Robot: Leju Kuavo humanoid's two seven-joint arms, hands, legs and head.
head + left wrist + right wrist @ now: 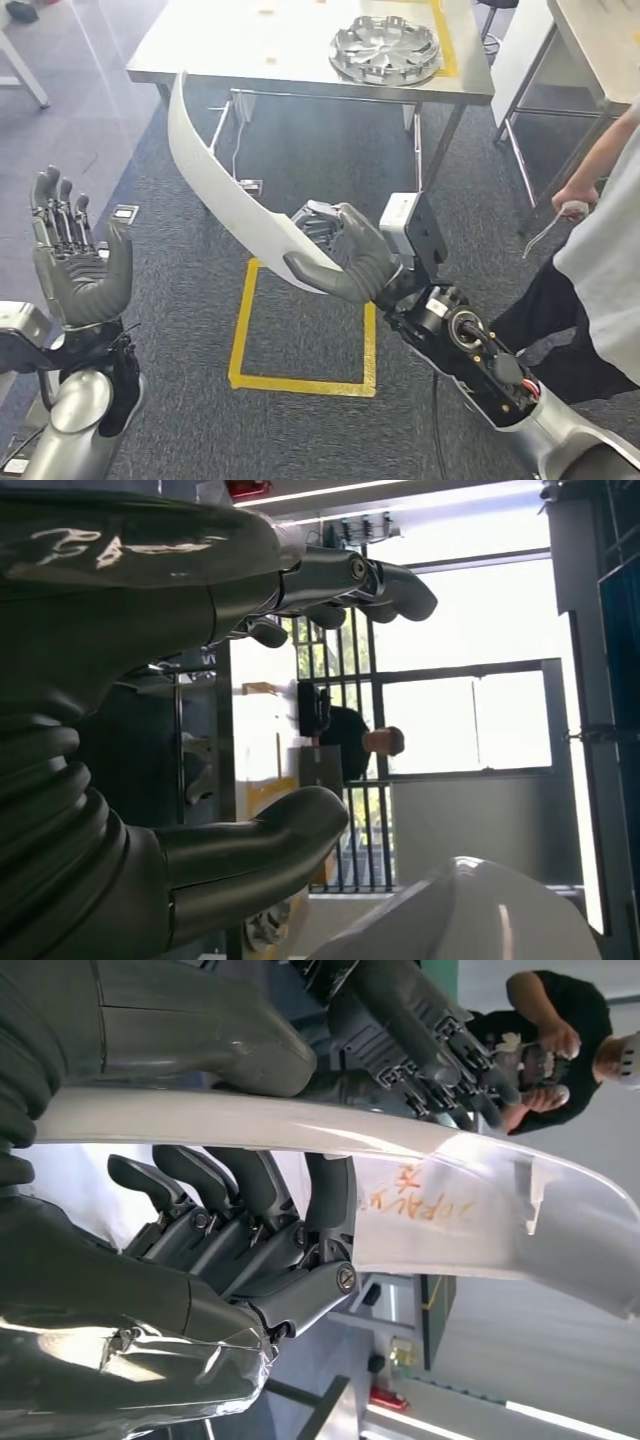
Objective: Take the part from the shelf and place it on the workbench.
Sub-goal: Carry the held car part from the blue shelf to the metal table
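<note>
right robot hand (343, 252) grips white part (219, 185) | left robot hand (75, 255) empty, fingers apart

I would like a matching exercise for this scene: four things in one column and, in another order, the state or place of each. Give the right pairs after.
Things:
1. left hand
2. right hand
3. white curved part
4. wheel cover

States or places:
a. lies on the grey workbench
b. raised, fingers apart, holds nothing
c. held at one end, above the carpet
d. grips the white part

Pairs: 1-b, 2-d, 3-c, 4-a
</note>
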